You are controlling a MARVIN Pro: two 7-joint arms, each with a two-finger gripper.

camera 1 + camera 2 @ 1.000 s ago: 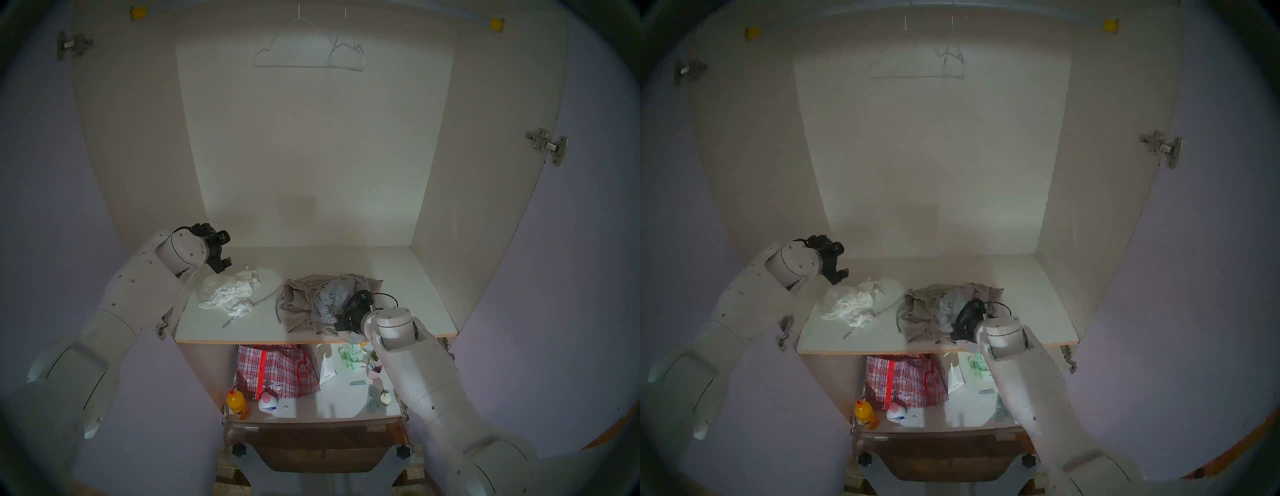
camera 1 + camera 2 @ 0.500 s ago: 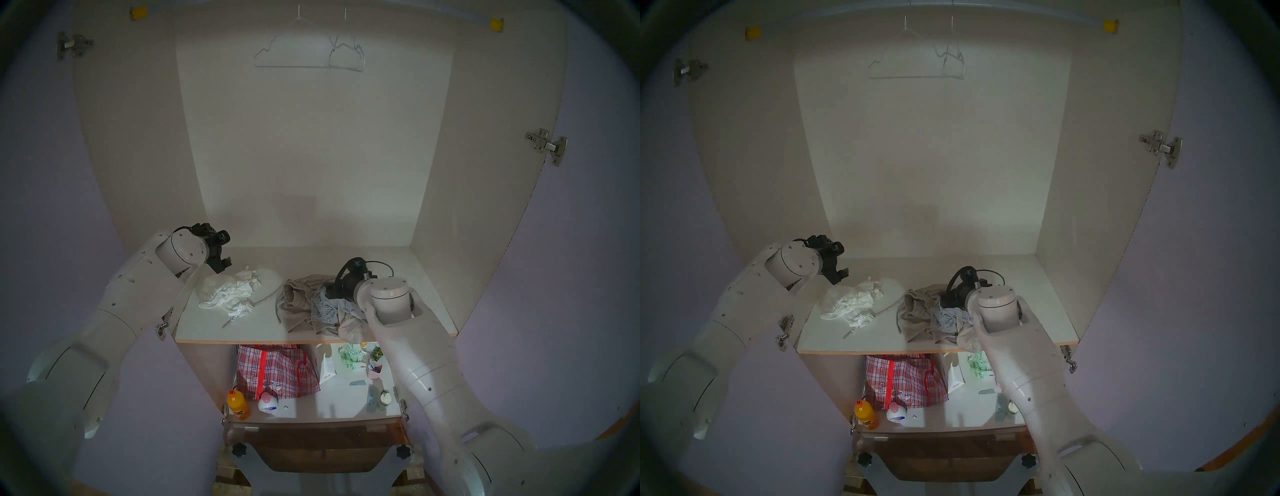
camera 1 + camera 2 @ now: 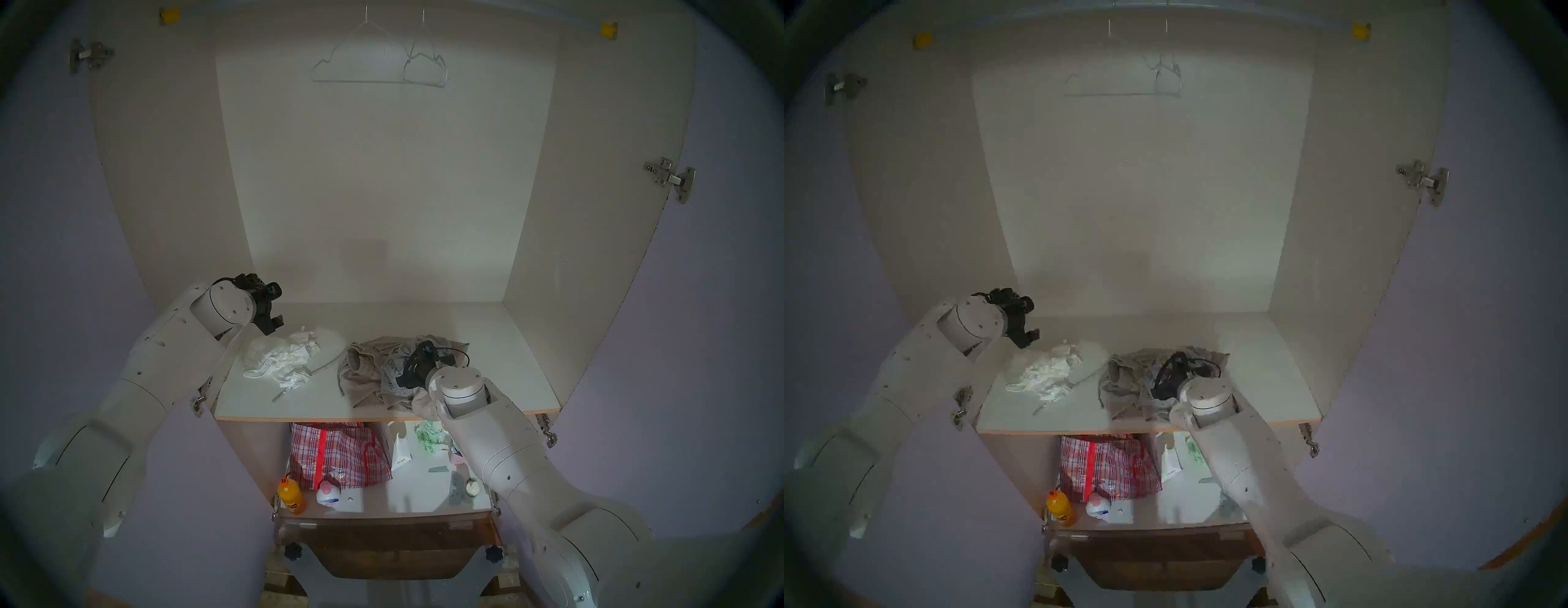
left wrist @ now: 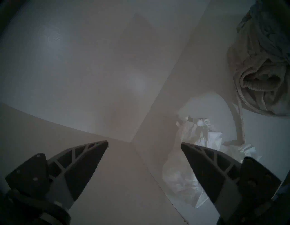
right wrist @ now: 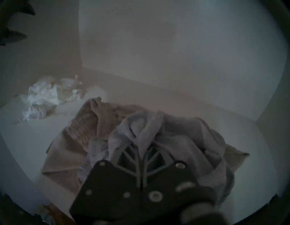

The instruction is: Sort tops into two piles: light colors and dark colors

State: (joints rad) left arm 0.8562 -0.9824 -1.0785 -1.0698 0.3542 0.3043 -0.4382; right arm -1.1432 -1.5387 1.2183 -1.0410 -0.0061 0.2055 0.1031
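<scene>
left gripper: fingers apart, empty, 10 o'clock of white top
right gripper: fingers together on grey-blue top
beige knit: under it, shelf

A white shelf carries two heaps. A crumpled white top is found just below and beside the open left pincer. A beige knit top is spread under the closed right pincer, a grey-blue top bunched upon it.
</scene>
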